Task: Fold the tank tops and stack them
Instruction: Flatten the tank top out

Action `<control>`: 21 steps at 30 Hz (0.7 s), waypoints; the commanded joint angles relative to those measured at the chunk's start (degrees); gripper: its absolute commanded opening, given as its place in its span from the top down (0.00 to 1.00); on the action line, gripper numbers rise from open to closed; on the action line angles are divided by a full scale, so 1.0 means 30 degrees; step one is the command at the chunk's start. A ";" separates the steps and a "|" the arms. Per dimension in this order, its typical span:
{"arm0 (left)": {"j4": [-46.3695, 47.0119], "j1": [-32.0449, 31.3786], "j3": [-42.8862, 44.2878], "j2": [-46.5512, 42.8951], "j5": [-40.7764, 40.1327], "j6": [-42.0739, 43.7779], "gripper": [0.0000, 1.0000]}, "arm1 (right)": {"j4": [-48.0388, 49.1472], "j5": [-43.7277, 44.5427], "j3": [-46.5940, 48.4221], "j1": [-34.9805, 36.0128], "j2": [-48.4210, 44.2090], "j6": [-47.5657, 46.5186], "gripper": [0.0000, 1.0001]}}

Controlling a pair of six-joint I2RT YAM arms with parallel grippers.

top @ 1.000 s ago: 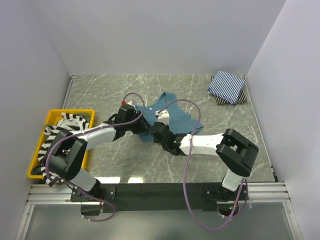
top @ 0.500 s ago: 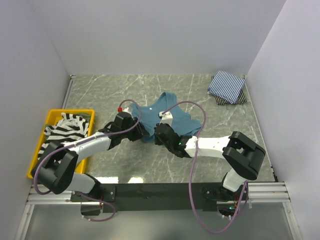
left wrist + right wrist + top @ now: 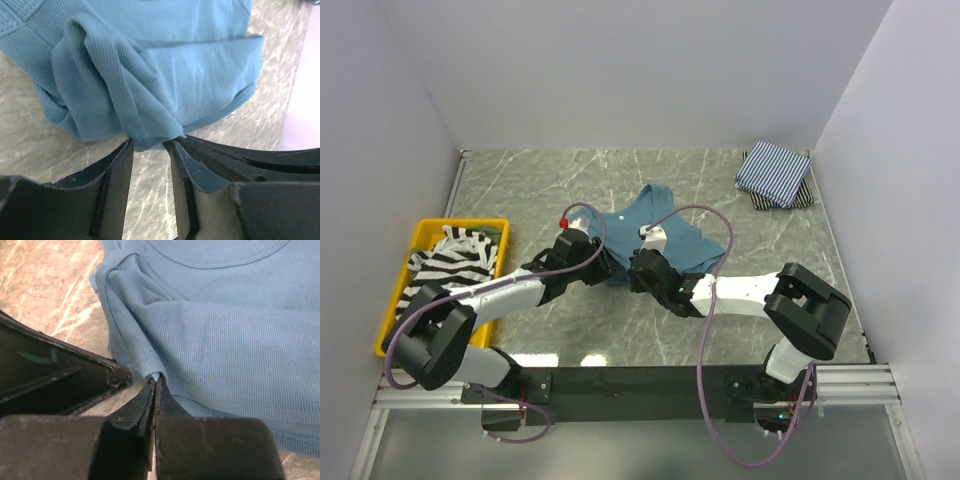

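Observation:
A teal-blue tank top [image 3: 660, 225] lies crumpled in the middle of the table, its near hem bunched. My right gripper [image 3: 156, 379] is shut, pinching a fold of that hem [image 3: 145, 365]. My left gripper [image 3: 150, 145] stands open right beside it, with the teal hem [image 3: 150, 135] just at its fingertips. In the top view both grippers meet at the top's near edge, the left gripper [image 3: 608, 268] and the right gripper [image 3: 638, 264]. A pinstriped tank top [image 3: 774, 170] lies folded at the back right on a darker folded one [image 3: 802, 198]. A black-and-white striped tank top [image 3: 455, 255] fills the bin.
A yellow plastic bin [image 3: 390, 318] stands at the left edge of the table. Grey walls close in the table on the left, back and right. Purple cables loop over both arms.
My left arm has barely moved and its jaws have opened wider at the teal hem. The right gripper has closed on the hem and stayed there.

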 commanded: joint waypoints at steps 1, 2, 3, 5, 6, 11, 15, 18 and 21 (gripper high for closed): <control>0.0901 -0.0087 -0.0256 -0.0787 -0.0623 -0.0550 0.59 | 0.0855 0.0197 -0.0114 -0.0079 -0.0228 0.0394 1.00; 0.0900 -0.0087 -0.0256 -0.0671 -0.0623 -0.0522 0.59 | 0.0884 0.0197 -0.0144 -0.0079 -0.0229 0.0394 1.00; 0.0900 -0.0087 -0.0227 -0.0554 -0.0710 -0.0580 0.59 | 0.0942 0.0168 -0.0173 -0.0079 -0.0258 0.0452 1.00; 0.0842 -0.0058 -0.0227 -0.0378 -0.0770 -0.0726 0.59 | 0.0914 0.0138 -0.0115 -0.0079 -0.0258 0.0452 1.00; 0.0871 -0.0087 -0.0256 -0.0203 -0.0799 -0.0843 0.59 | 0.0914 0.0109 -0.0086 -0.0079 -0.0229 0.0452 1.00; 0.1309 -0.0087 -0.0314 0.0296 -0.0712 -0.1224 0.59 | 0.0943 0.0051 -0.0085 -0.0108 -0.0258 0.0482 1.00; 0.1311 -0.0087 -0.0139 0.0705 -0.0653 -0.1429 0.59 | 0.1118 0.0021 -0.0261 -0.0137 -0.0462 0.0657 1.00; 0.1544 -0.0145 -0.0459 0.0590 -0.0740 -0.1867 0.58 | 0.1382 -0.0329 -0.0437 -0.0255 -0.0609 0.0920 1.00; 0.1954 -0.0204 -0.0782 0.0531 -0.0828 -0.2277 0.56 | 0.1850 -0.1119 -0.0729 -0.0547 -0.0697 0.1301 1.00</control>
